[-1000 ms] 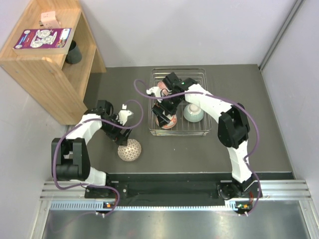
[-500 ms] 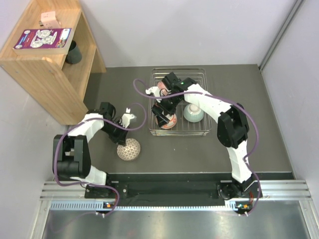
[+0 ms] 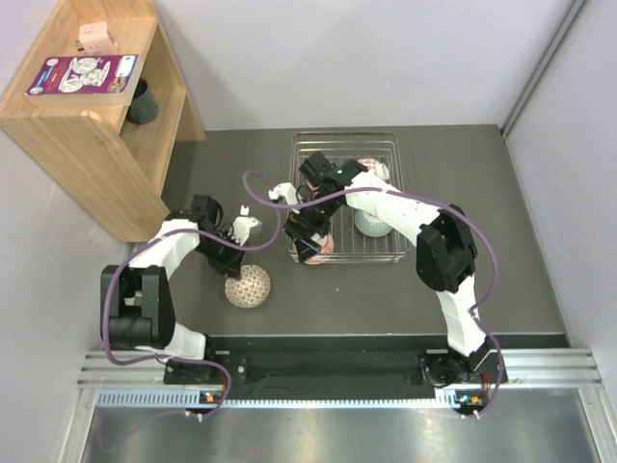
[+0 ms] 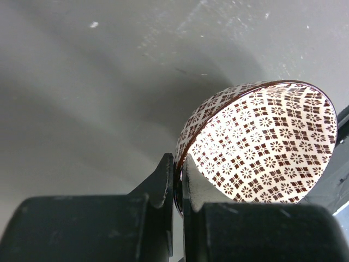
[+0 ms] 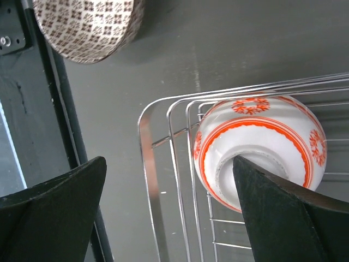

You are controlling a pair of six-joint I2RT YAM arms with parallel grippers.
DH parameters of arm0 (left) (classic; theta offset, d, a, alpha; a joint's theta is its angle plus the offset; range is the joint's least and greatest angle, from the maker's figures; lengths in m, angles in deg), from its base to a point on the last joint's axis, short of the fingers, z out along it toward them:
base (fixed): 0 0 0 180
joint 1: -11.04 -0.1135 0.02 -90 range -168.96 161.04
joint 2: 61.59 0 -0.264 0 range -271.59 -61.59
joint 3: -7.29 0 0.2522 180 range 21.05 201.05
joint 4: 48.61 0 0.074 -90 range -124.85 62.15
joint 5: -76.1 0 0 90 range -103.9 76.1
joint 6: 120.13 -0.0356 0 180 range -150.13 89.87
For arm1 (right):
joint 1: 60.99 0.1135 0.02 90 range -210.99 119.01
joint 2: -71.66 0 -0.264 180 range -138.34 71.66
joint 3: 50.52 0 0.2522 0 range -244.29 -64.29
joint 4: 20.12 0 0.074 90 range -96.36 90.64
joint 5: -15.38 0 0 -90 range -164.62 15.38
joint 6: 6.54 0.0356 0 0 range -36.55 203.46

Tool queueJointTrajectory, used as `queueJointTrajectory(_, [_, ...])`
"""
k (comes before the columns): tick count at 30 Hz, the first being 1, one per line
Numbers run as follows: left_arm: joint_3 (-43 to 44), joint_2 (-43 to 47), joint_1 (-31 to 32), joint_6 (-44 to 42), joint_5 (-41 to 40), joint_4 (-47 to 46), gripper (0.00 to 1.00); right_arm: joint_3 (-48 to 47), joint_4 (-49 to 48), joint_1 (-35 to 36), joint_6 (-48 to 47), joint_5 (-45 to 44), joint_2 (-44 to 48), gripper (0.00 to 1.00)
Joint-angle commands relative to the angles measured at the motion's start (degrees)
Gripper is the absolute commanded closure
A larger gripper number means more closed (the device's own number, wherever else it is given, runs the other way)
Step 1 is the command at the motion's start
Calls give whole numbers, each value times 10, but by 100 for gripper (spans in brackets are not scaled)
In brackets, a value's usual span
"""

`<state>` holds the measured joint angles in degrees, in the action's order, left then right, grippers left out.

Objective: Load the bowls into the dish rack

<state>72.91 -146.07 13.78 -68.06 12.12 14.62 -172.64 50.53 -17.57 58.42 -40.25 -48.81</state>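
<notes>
Where the arms are bolted, nearest me: both arms are reaching away from their bases across the dark table (image 3: 501,251).
Mesh bowl, left to do: the beige-brown mesh bowl (image 4: 262,142) is hanging tilted with its mouth turned sideways. It is just left of the dish rack (image 5: 152,191) and outside its wires. I cannot tell whether it is touching the table.
Left gripper: the left gripper (image 4: 175,172) is pinching that bowl's rim, with one finger lying inside the bowl and one outside.
Right gripper: the right gripper (image 5: 169,164) is hovering over the rack's near-left corner, its jaws standing wide apart and gripping nothing.
Floral bowl, done: the red-orange floral bowl (image 5: 259,147) is lying foot-up inside that corner. One finger is overlapping it in the wrist view, and I cannot tell whether they are touching.
Mint bowl, done: the mint green bowl (image 3: 372,223) is sitting in the rack just right of the floral one.
Far bowl, done: a patterned bowl (image 3: 373,170) is showing in the rack's far right part behind the right arm, its pattern too small to name.
Shelf beyond: a dark cup (image 3: 143,101) is standing on the wooden shelf (image 3: 87,135), well apart from the rack.
Tally, as I am judging it: four bowls are resting in the rack and a fifth is being held. A reddish one in the rack's far left part is mostly hiding under the right arm.
</notes>
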Motion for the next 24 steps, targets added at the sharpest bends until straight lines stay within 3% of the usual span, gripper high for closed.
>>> queueJointTrajectory(1, [36,34,0,32,0,-3,100,11,32,18,-30,38,15,2])
queueJointTrajectory(9, [68,61,0,51,-5,-2,100,8,32,25,-31,-3,51,0])
queueJointTrajectory(16, [131,101,-7,87,-42,12,100,8,-5,-11,9,-47,114,0])
queueJointTrajectory(24, [196,179,-7,112,1,23,100,31,-68,-87,64,11,173,0])
